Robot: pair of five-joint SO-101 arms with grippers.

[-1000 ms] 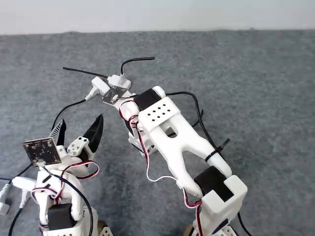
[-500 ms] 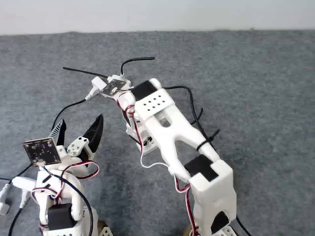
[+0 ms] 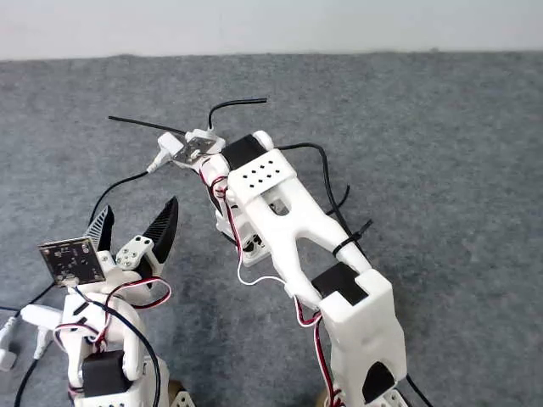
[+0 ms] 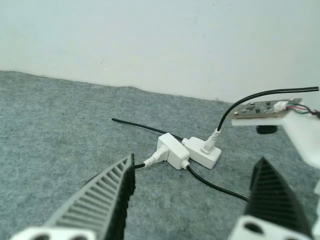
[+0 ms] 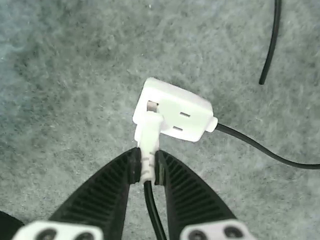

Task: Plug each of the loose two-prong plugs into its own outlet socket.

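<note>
Plug (image 5: 148, 135), white, pinched between fingers of right gripper (image 5: 146, 159), nose touching end socket of white outlet block (image 5: 182, 112) on grey carpet (image 3: 424, 170); whether fully seated unclear. Left gripper (image 3: 140, 206) well apart from block, fingers spread wide.

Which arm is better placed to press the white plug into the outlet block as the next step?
Right. The right gripper is shut on the white plug, whose tip is at the outlet block. The left gripper is open, holds nothing, and sits well back from the block.
</note>
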